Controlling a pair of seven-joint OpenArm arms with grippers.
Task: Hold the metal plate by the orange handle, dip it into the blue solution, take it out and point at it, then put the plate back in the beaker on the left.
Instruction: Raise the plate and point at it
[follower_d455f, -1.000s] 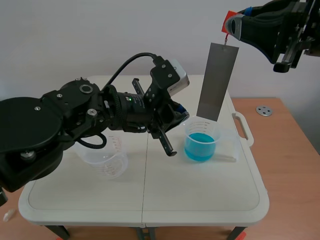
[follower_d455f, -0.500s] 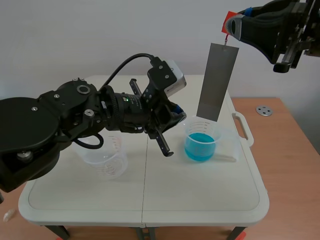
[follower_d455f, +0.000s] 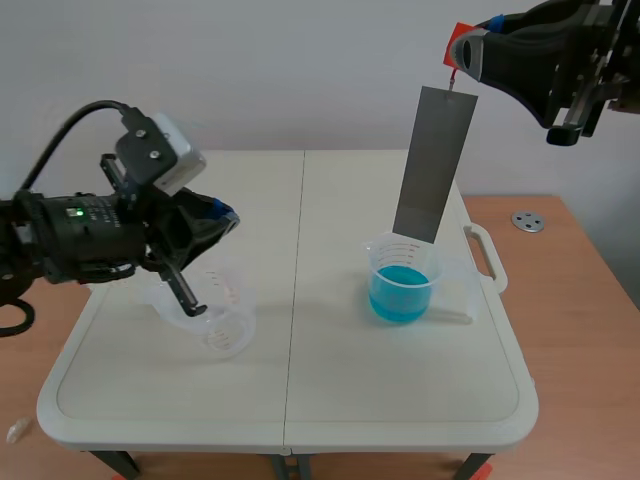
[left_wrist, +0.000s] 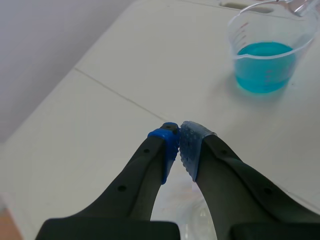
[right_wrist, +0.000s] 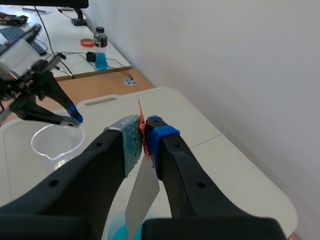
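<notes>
High at the right, my right gripper (follower_d455f: 470, 52) is shut on the orange handle (follower_d455f: 457, 40). The grey metal plate (follower_d455f: 435, 165) hangs from it, its lower end just above and behind the beaker of blue solution (follower_d455f: 403, 282). In the right wrist view the handle (right_wrist: 141, 126) is pinched between the pads, with the plate (right_wrist: 142, 192) below. The empty clear beaker (follower_d455f: 213, 312) lies on its side on the table's left. My left gripper (follower_d455f: 218, 214) is shut on nothing, just above that beaker. Its fingertips (left_wrist: 178, 139) meet, with the blue beaker (left_wrist: 265, 62) well ahead.
The white folding table (follower_d455f: 400, 400) has a seam down its middle and a carry handle (follower_d455f: 487, 257) at its right edge. A metal disc (follower_d455f: 527, 221) lies on the wooden surface to the right. A desk beyond holds a bottle (right_wrist: 100, 55) and cables.
My left arm has pulled back to the left, from beside the blue beaker to above the empty beaker. The right arm and the plate have not moved.
</notes>
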